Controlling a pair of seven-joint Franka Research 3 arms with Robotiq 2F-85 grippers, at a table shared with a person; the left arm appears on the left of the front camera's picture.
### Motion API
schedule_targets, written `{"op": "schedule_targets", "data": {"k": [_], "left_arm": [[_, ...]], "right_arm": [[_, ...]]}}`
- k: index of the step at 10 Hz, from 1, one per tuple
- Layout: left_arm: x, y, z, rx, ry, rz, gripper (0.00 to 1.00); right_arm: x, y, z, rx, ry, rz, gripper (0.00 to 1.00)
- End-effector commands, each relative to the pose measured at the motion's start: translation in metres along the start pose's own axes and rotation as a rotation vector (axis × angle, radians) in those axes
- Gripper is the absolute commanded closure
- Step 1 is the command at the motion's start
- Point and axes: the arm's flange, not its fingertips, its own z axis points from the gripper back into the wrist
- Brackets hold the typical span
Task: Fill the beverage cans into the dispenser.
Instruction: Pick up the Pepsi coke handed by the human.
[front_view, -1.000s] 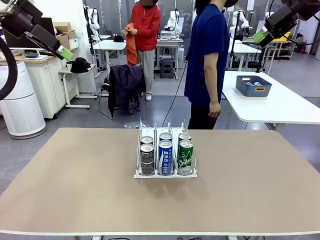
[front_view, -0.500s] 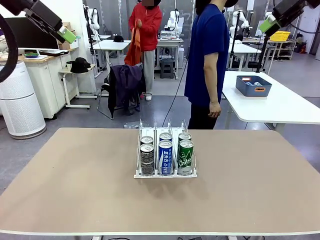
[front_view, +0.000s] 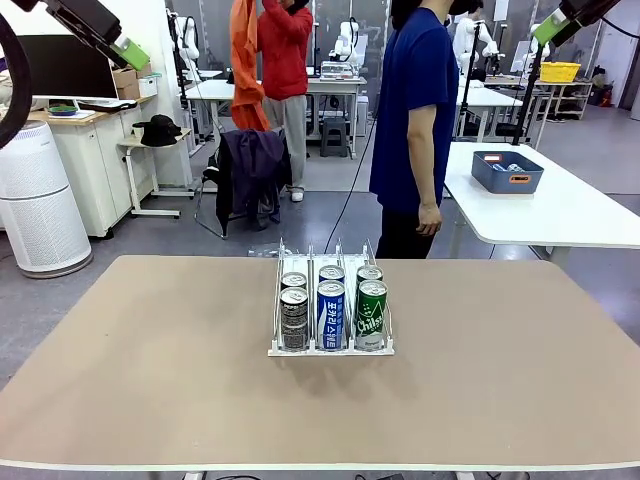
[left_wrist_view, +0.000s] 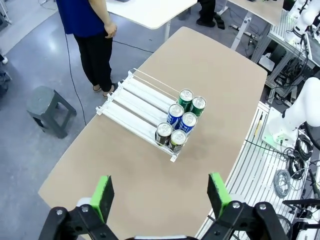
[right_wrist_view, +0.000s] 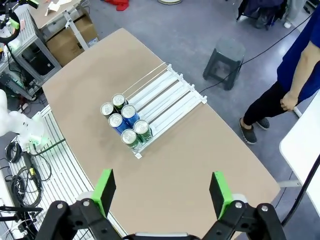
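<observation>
The white and clear dispenser (front_view: 330, 347) stands mid-table, and several beverage cans fill its front end, two per lane. Dark grey cans (front_view: 294, 318) are in the left lane, blue-and-white ones (front_view: 331, 315) in the middle, green ones (front_view: 371, 315) on the right. My left gripper (front_view: 132, 54) hangs high at the upper left, open and holding nothing. My right gripper (front_view: 546, 30) is high at the upper right, also open and holding nothing. From far above, the left wrist view shows the dispenser (left_wrist_view: 131, 102) and cans (left_wrist_view: 180, 121) beyond the spread left gripper (left_wrist_view: 160, 195). The right wrist view shows the dispenser (right_wrist_view: 167, 97) and cans (right_wrist_view: 125, 122) beyond the spread right gripper (right_wrist_view: 162, 191).
A person in a blue shirt (front_view: 415, 120) stands at the far edge of the tan table (front_view: 150, 380), arms at their sides. Behind, a white table holds a blue-grey bin (front_view: 507, 172). A grey stool (right_wrist_view: 224, 57) stands on the floor beyond the table.
Both arms have lifted higher toward the top corners of the front view. A person in the background raised an orange cloth. The cans and dispenser have not moved.
</observation>
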Motion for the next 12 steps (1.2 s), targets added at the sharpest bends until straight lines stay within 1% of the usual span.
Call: {"op": "schedule_targets", "data": {"k": [1, 2, 3, 5, 7, 12], "left_arm": [[-0.0006, 0.0013, -0.0014, -0.008, 0.009, 0.025, 0.0], [-0.0006, 0.0013, -0.0014, -0.008, 0.009, 0.025, 0.0], [-0.0001, 0.0003, 0.0001, 0.001, -0.001, 0.0, 0.0], [0.0009, -0.0018, 0.002, 0.014, -0.049, 0.026, 0.0], [-0.0001, -0.0034, 0.003, 0.028, -0.074, 0.021, 0.0], [0.0009, -0.0024, 0.003, 0.029, -0.086, 0.018, 0.0]], "right_arm": [[0.0007, 0.0019, 0.0014, 0.008, 0.0, 0.002, 0.0], [0.0007, 0.0019, 0.0014, 0.008, 0.0, 0.002, 0.0], [0.0001, -0.0003, -0.0004, 0.0, 0.0, 0.0, 0.0], [-0.0009, -0.001, 0.006, 0.025, -0.04, 0.029, 0.0], [-0.0019, -0.0013, 0.0085, 0.038, -0.059, 0.042, 0.0], [-0.0029, -0.0002, 0.008, 0.034, -0.06, 0.042, 0.0]]}}
